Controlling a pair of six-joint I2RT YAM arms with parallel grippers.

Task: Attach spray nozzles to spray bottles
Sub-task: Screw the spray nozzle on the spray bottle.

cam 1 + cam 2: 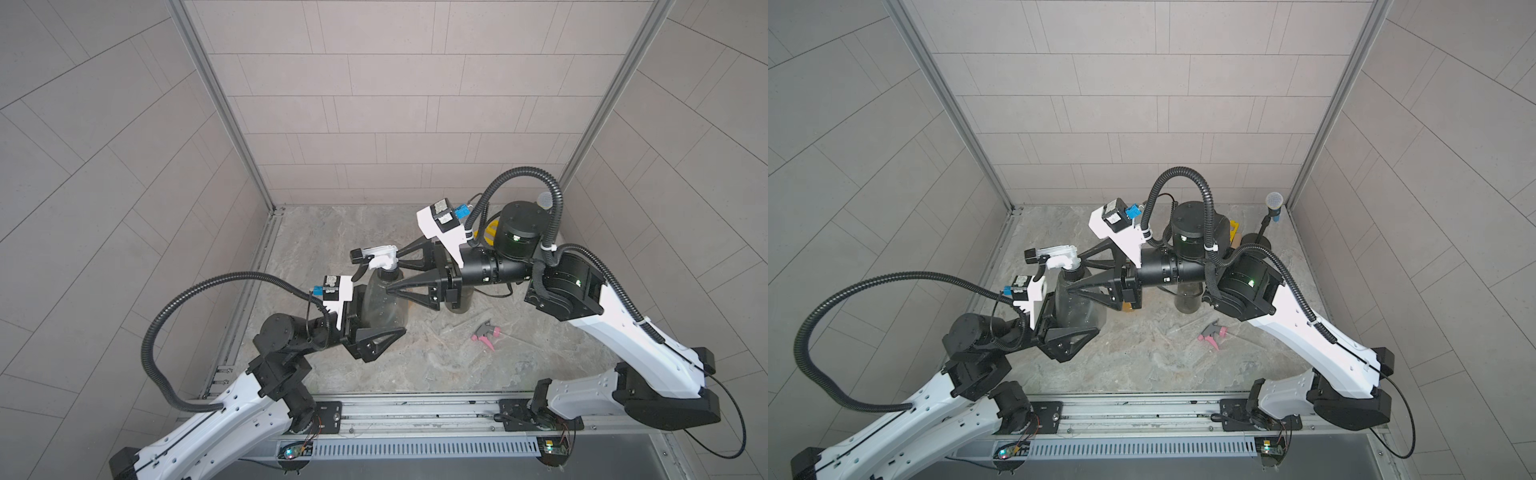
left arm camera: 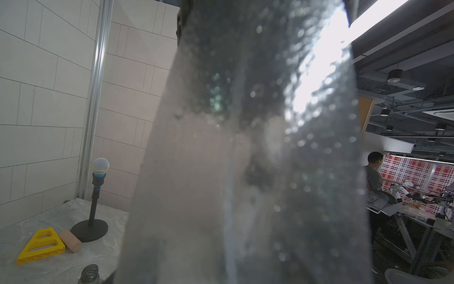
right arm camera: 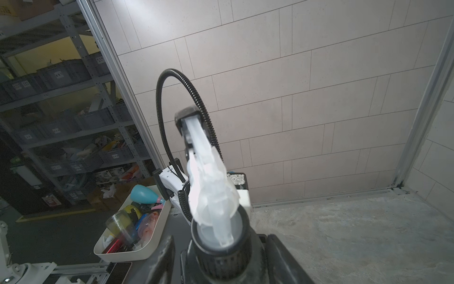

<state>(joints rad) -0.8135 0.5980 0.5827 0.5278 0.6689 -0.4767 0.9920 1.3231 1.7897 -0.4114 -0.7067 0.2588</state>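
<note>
Left gripper: the black two-finger left gripper [image 1: 388, 311], at about 8 o'clock on the grey marbled tabletop [image 1: 374, 374], is clamped across the belly of a translucent smoky grey pear-shaped plastic bottle [image 1: 380, 297], apparently as a vice so that the bottle cannot turn
Held bottle: upright with its neck up; whether its base rests on the tabletop cannot be told
Loose nozzle: a small grey-and-pink plastic trigger sprayer head [image 1: 485, 332] lies on its side at about 4 o'clock, well apart from both grippers, seemingly waiting its turn
Fitted nozzle: a white-and-black plastic trigger sprayer head [image 1: 380, 258] sits on the held bottle's neck, spout pointing toward 9 o'clock, its black ribbed collar [image 3: 221, 248] down over the neck
Right gripper: the black right gripper [image 1: 393, 271] reaches in level from 3 o'clock with one finger on each side of the collar, placed for twisting it; whether the pads press on it or stand just off it cannot be told
Likely step: screwing this nozzle tight
Second bottle: another smoky grey translucent plastic bottle [image 1: 1187, 301] stands near the centre under the right arm, its top hidden
Far corner: at 1 o'clock, a mesh-headed microphone on a black round-based stand [image 1: 1274, 202], with a yellow plastic triangular block [image 2: 41, 246] and a tan cylinder [image 2: 70, 241] beside the base, clear of the work
</note>
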